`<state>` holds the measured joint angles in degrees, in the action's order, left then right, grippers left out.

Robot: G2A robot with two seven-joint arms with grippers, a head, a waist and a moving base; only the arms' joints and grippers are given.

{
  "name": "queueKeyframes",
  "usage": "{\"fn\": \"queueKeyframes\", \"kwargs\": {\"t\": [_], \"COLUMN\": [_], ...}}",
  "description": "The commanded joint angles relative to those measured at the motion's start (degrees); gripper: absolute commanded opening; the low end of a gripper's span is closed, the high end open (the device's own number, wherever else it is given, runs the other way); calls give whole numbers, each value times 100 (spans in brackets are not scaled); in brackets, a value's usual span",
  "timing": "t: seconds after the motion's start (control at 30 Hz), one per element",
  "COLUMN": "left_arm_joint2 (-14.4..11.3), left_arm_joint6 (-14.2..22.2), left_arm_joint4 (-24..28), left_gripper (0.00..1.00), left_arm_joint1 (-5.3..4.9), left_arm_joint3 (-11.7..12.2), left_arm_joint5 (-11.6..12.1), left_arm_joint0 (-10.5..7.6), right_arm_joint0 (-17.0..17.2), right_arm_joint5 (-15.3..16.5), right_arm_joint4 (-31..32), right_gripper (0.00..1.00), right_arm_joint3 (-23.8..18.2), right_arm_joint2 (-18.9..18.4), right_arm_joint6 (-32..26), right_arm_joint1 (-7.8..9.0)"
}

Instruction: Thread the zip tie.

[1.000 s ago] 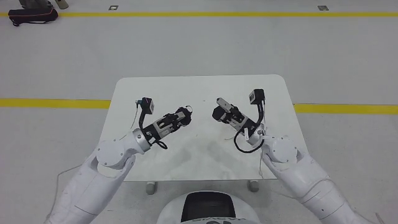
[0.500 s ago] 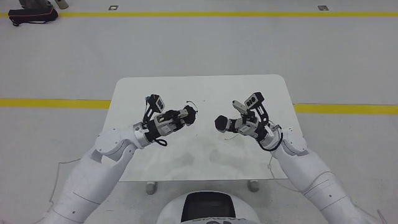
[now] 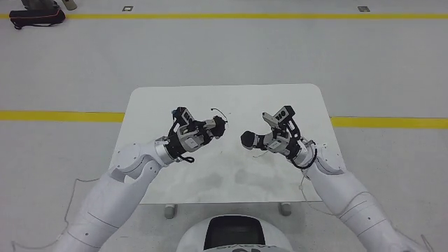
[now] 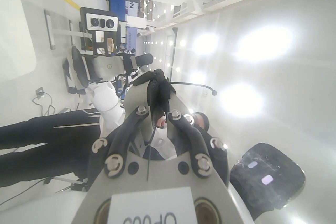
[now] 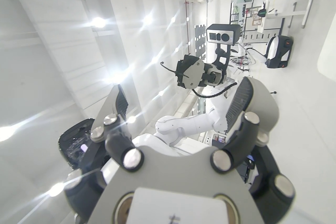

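Note:
A thin black zip tie (image 4: 191,84) runs between the fingers of my left gripper (image 4: 158,89), which is shut on it. One end sticks out past the fingertips and curves away; the tail hangs back along the palm. In the top view the left gripper (image 3: 218,129) is held above the middle of the white table (image 3: 280,101), with the zip tie (image 3: 218,115) curling off its tip. My right gripper (image 3: 255,131) faces it across a short gap, open and holding nothing. From the right wrist view, the wide-apart fingers (image 5: 240,104) frame the left gripper (image 5: 187,75) and the zip tie (image 5: 168,68).
The table sits on a pale floor crossed by a yellow line (image 3: 63,116). In the left wrist view the right gripper (image 4: 110,67) shows farther off, its wrist camera (image 4: 101,22) beside it.
My left gripper has shifted toward the table's centre with the zip tie and turned. My right gripper has swung round to face it.

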<state>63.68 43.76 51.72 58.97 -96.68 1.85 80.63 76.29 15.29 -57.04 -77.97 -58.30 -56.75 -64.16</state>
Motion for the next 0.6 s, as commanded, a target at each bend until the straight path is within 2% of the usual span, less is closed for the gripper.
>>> {"fn": "queueKeyframes", "kwargs": {"t": [0.0, 0.1, 0.4, 0.47, 0.57], "left_arm_joint2": [-89, -160, -164, -255, -375], "left_arm_joint6": [-24, -96, -124, -110, 22], "left_arm_joint4": [97, 122, 126, 280, 530], "left_gripper": [0, 0, 0, 0, 0], "left_arm_joint1": [35, 72, 74, 106, 165], "left_arm_joint3": [79, 165, 175, 207, 390], "left_arm_joint5": [71, 196, 195, 262, 496], "left_arm_joint0": [-74, -151, -145, -113, -158], "right_arm_joint0": [-81, -141, -141, -111, -113], "right_arm_joint5": [80, 238, 238, 191, 168], "right_arm_joint4": [-26, 3, 3, 24, -227], "right_gripper": [100, 100, 100, 100, 100], "right_arm_joint3": [132, 147, 147, 82, 112], "right_arm_joint2": [47, 63, 63, 74, 101], "right_arm_joint6": [-50, 62, 62, 154, -106], "right_arm_joint1": [-40, -84, -84, -97, -140]}}
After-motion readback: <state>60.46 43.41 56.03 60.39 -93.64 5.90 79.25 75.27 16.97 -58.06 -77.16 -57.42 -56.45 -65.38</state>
